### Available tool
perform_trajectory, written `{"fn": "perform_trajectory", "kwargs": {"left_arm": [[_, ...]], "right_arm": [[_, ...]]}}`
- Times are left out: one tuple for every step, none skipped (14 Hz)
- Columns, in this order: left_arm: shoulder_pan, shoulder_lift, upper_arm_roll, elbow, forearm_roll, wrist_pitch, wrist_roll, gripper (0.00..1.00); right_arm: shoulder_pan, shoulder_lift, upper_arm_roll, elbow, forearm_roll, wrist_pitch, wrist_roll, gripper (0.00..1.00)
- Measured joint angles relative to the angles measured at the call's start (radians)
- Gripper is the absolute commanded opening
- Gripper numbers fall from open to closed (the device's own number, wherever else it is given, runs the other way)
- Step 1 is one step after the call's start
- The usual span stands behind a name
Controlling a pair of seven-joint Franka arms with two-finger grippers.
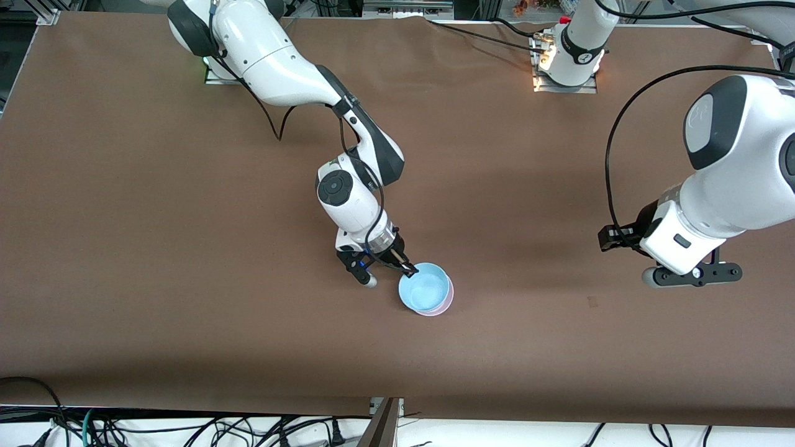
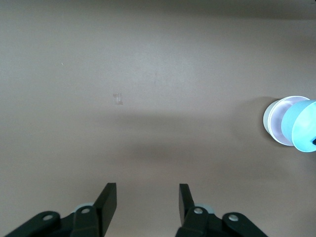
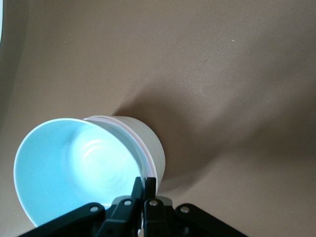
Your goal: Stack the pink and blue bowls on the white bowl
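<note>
Right hand (image 1: pixel 408 269) is pinched tight on the rim of the blue bowl (image 1: pixel 425 290), on the edge facing the right arm's end of the desk (image 1: pixel 155 248). One finger sits inside the rim, the other outside; right wrist view shows the two fingers (image 3: pixel 138 186) closed together over the bowl wall.

Blue bowl is tilted, not seated flat. It sits partly in the pink bowl (image 1: pixel 448 301), whose rim shows as a thin crescent on the blue bowl's side toward the left arm and the front camera. Left wrist view shows the stack from farther off: pink bowl nested in the white bowl (image 2: pixel 268 120), blue bowl angled over both. In the front view the white bowl is hidden under the others.

Stack stands near the middle of the desk.

Left hand (image 1: pixel 694 275) waits up in the air over bare desk, well apart from the blue bowl toward the left arm's end. Fingers (image 2: pixel 107 201) stand parted with a clear gap, nothing between them.
</note>
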Motion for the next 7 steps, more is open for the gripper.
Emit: {"fn": "perform_trajectory", "kwargs": {"left_arm": [[0.000,-0.007,0.000,-0.011,0.000,0.004,0.000,0.60],[0.000,-0.010,0.000,-0.016,0.000,0.005,0.000,0.60],[0.000,-0.011,0.000,-0.019,0.000,0.007,0.000,0.60],[0.000,-0.012,0.000,-0.022,0.000,0.008,0.000,0.60],[0.000,-0.012,0.000,-0.024,0.000,0.008,0.001,0.60],[0.000,-0.012,0.000,-0.024,0.000,0.008,0.007,0.60],[0.000,-0.012,0.000,-0.024,0.000,0.008,0.027,0.60]], "right_arm": [[0.000,0.001,0.000,0.000,0.000,0.005,0.000,0.00],[0.001,0.002,0.000,0.000,0.000,0.009,0.000,0.00],[0.001,0.005,0.000,0.000,0.000,0.011,0.000,0.03],[0.001,0.007,0.000,0.000,0.000,0.015,0.000,0.07],[0.002,0.009,0.000,0.000,0.000,0.018,0.000,0.17],[0.002,0.010,0.000,0.000,0.000,0.020,0.000,0.23],[0.002,0.010,0.000,0.000,0.000,0.020,0.000,0.37]]}}
